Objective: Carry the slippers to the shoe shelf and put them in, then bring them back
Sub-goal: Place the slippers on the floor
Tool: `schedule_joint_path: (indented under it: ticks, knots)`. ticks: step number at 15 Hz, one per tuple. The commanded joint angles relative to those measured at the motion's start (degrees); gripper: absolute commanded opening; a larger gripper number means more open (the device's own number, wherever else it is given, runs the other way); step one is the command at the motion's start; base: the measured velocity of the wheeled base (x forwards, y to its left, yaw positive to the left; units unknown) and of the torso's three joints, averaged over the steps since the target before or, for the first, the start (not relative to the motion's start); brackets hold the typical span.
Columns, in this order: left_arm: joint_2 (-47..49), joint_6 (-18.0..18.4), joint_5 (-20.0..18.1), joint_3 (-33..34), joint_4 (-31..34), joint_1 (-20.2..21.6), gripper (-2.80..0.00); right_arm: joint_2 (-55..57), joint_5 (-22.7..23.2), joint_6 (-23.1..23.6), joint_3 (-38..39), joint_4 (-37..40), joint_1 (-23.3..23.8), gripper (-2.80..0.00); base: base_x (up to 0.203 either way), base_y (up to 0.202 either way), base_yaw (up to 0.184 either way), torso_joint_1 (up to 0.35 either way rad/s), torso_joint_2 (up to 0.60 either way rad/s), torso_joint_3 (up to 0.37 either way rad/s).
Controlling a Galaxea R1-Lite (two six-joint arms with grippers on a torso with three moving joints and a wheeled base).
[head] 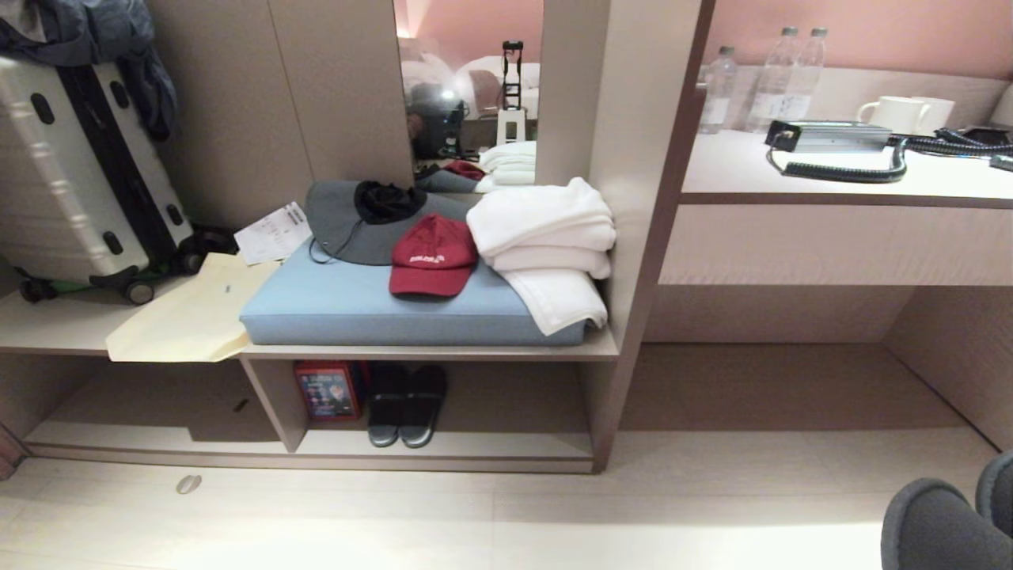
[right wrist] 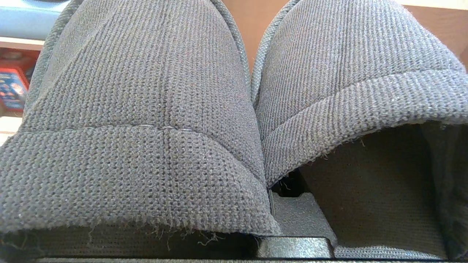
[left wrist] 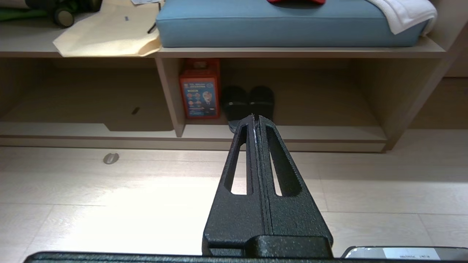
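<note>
The right tool (right wrist: 292, 215) is clamped tight on the slippers (right wrist: 234, 109), gripping the pair where their inner sides meet, so the two grey knitted toes fill the right wrist view side by side and pointing away from the camera. In the head view the same slippers (head: 946, 518) show only as two rounded grey toes at the lower right corner, above the pale floor (head: 475, 514) and well apart from the shoe shelf (head: 443, 447).

The shoe shelf is the low opening under the bench. Inside it, just right of the upright divider, a red box (head: 327, 389) stands beside a pair of black sandals (head: 406, 404), heels toward the robot.

The left tool (left wrist: 255, 118) hangs over the floor in front of that opening, its two fingers (left wrist: 241, 153) pressed together and carrying nothing.

On the bench above lie a blue cushion (head: 348, 309), a red cap (head: 433, 255), a grey hat (head: 356, 222), folded white towels (head: 546, 237) and a cream paper bag (head: 190, 313). A silver suitcase (head: 75, 174) leans at the far left. To the right, the counter (head: 831, 186) carries water bottles (head: 779, 75), white cups (head: 906, 113) and a coiled black cable (head: 855, 168).
</note>
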State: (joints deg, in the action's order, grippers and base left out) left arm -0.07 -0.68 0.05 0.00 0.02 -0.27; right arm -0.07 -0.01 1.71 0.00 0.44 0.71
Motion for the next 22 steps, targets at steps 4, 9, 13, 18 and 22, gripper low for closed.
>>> schedule_joint_path:
  ticks: [4,9,13,18,22]
  knots:
    - [0.1,0.0,0.0,0.1,0.0,0.0,-2.80,-0.3,0.0,0.1,0.0,0.0,0.0,-2.80,0.000,-0.196,0.001,0.003,0.00,0.003]
    - [0.1,0.1,0.0,0.1,0.0,0.0,-2.80,-0.2,0.0,-0.1,0.0,0.0,0.0,-2.80,0.000,-0.196,0.002,0.004,0.00,0.001]
    - [0.2,0.2,0.0,0.1,0.0,0.0,-2.80,-0.2,0.1,-0.8,0.1,-0.1,0.0,-2.80,0.000,-0.197,0.001,0.001,0.00,0.004]
    - [0.2,0.2,-0.1,0.1,0.0,0.0,-2.80,-0.2,0.1,-1.0,0.1,-0.1,0.0,-2.80,0.000,-0.197,0.003,0.003,0.00,0.003]
    - [0.1,0.2,0.0,0.1,0.1,0.0,-2.80,-0.2,0.1,-1.0,0.1,-0.1,0.0,-2.80,0.000,-0.196,0.002,0.002,0.00,0.001]
